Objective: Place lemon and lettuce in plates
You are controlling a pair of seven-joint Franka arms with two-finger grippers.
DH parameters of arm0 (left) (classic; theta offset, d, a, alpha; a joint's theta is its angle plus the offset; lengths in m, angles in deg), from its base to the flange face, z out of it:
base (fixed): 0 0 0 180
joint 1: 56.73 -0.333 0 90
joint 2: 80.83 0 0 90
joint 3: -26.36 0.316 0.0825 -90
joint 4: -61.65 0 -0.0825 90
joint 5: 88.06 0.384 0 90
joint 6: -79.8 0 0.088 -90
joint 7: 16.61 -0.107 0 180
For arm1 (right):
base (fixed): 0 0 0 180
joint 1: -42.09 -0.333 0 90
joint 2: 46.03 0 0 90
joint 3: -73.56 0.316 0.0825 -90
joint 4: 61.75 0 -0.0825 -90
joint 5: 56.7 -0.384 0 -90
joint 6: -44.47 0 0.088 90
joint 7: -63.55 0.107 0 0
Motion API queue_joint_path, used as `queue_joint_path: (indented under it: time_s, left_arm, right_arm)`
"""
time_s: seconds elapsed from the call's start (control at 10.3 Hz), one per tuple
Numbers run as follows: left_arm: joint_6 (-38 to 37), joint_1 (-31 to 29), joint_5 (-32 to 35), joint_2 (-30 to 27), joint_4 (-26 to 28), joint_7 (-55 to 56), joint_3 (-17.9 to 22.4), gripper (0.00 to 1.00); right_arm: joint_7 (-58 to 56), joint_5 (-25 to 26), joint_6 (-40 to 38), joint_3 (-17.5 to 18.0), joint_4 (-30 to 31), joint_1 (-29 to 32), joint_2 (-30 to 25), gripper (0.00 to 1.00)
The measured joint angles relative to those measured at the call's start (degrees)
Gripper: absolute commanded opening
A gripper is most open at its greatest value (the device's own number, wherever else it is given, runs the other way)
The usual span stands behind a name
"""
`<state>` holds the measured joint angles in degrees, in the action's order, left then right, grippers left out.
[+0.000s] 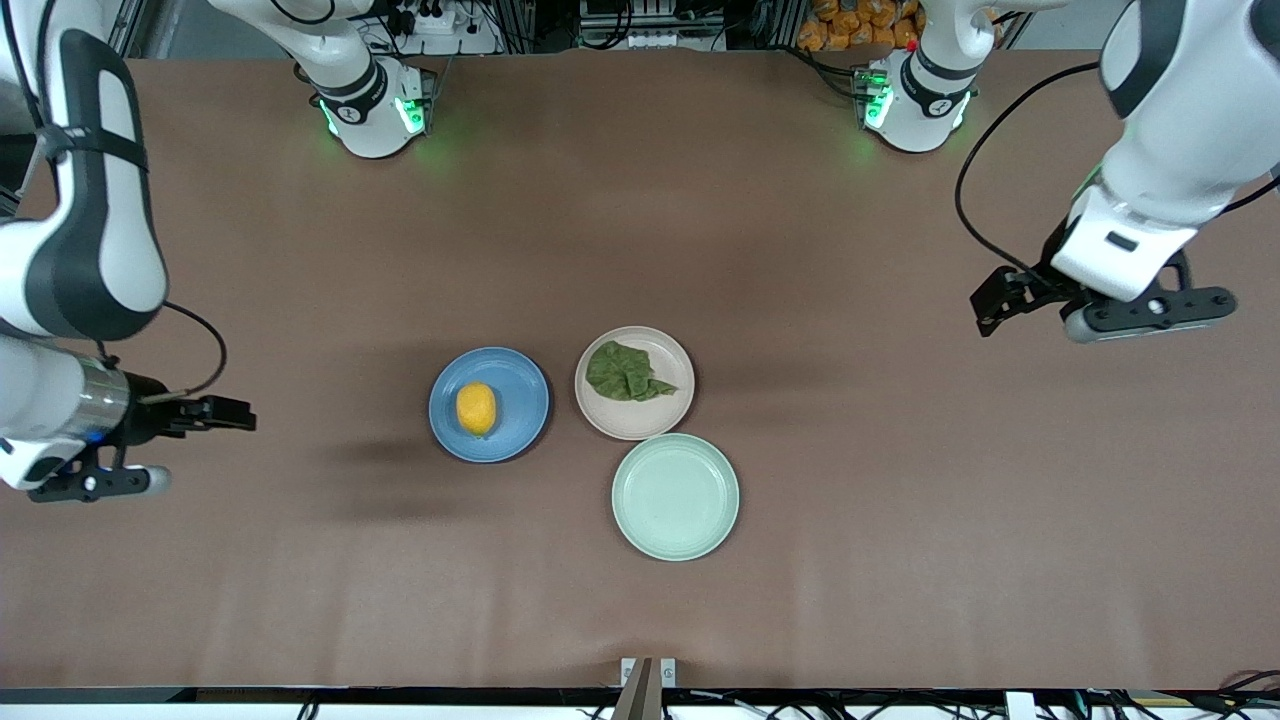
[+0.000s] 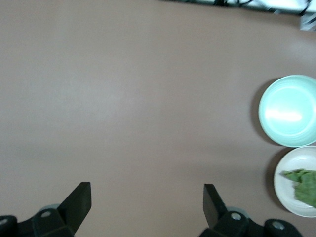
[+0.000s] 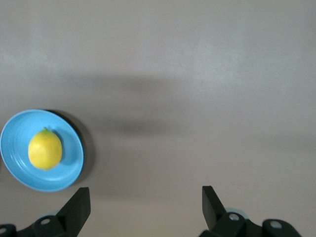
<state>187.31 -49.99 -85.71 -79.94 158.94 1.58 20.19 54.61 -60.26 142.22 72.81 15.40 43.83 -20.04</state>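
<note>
The lemon (image 1: 477,408) is seen resting in the blue plate (image 1: 520,380), the lettuce (image 1: 626,372) in the beige plate (image 1: 600,415). Both the left gripper (image 2: 147,202) and right gripper (image 3: 146,205) are held spread and empty, well apart from either plate, above bare table (image 1: 900,520) toward their own ends.

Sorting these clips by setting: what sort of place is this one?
Most likely a robotics lab test bench, not a kitchen: two arms bolted to a brown-covered table, cables and metal framing along its edge, and only a lemon, lettuce and three plates laid out.
</note>
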Motion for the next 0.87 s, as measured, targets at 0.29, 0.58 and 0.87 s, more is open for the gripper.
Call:
queue_joint_path:
  time_s: [0.29, 0.58, 0.87]
  left_arm:
    - [-7.9, -0.6, -1.2, 0.0, -5.7, -9.0, -0.1, 1.00]
    - [-16.1, -1.5, -1.4, 0.0, -10.8, -12.9, -0.2, 1.00]
    - [-17.5, -1.5, -1.5, 0.0, -12.6, -12.9, -0.3, 1.00]
  right_arm:
    - [-2.6, 0.0, -3.2, -4.0, -0.3, 0.1, -3.7, 1.00]
    - [-2.8, 0.0, -6.7, -6.6, -0.5, -0.1, -7.8, 1.00]
    - [-2.9, 0.0, -8.9, -7.8, -0.5, -1.0, -12.1, 1.00]
